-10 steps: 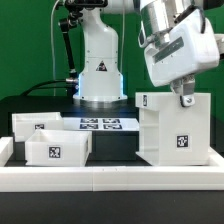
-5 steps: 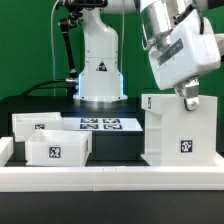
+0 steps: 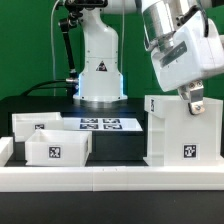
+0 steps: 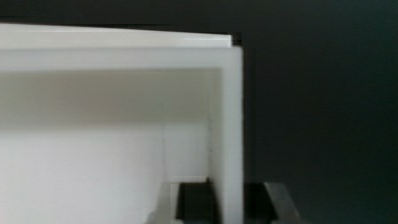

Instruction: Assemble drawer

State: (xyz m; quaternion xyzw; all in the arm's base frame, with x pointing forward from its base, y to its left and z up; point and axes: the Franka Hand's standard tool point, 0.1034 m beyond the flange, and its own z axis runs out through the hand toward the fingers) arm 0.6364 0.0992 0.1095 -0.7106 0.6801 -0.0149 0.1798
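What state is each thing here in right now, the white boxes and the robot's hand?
Housing: upright, one wall clamped at its top edge.
Gripper: jaws shut on the housing's wall.
Front tray: loose on the table, outside the housing.
Back tray: loose behind it, outside the housing.
Marker board: flat, untouched.

White glossy arm (image 3: 98, 40), black triangle label (image 3: 100, 68) on base (image 3: 100, 90); black cable (image 3: 66, 45); hand (image 3: 195, 102) fingers silver.

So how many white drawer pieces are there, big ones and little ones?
housing: 1
trays: 2
total: 3
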